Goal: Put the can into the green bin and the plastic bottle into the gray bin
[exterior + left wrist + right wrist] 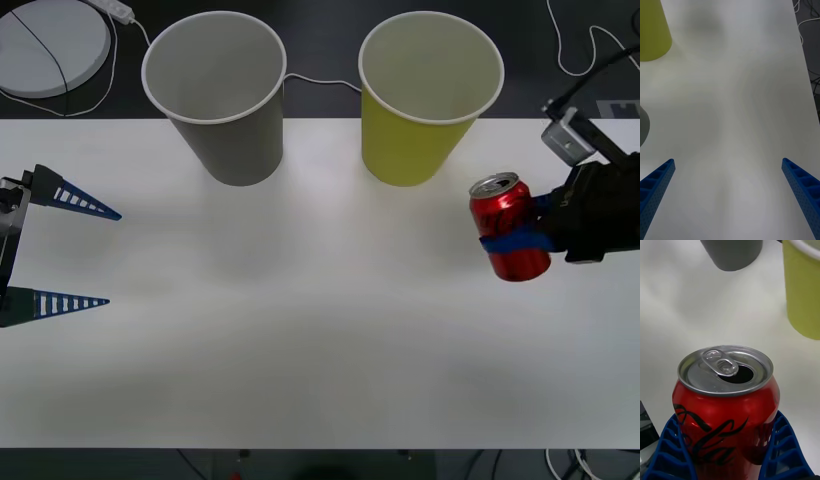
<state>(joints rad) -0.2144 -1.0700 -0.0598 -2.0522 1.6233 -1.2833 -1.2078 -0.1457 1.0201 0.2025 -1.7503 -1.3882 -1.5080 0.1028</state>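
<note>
Right gripper (522,240) clamped on the can (508,240), held just right of the green bin (428,95). Carry step; next: raise over rim, release. Left gripper (88,255) parked wide open, empty.

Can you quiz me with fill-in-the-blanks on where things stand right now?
1. The right tool is shut on the ____.
2. The can is nearest the ____ bin.
3. The left tool, at the table's left edge, is ____.
4. The gray bin stands to the ____ of the green bin.

Missing words: can; green; open; left
</note>
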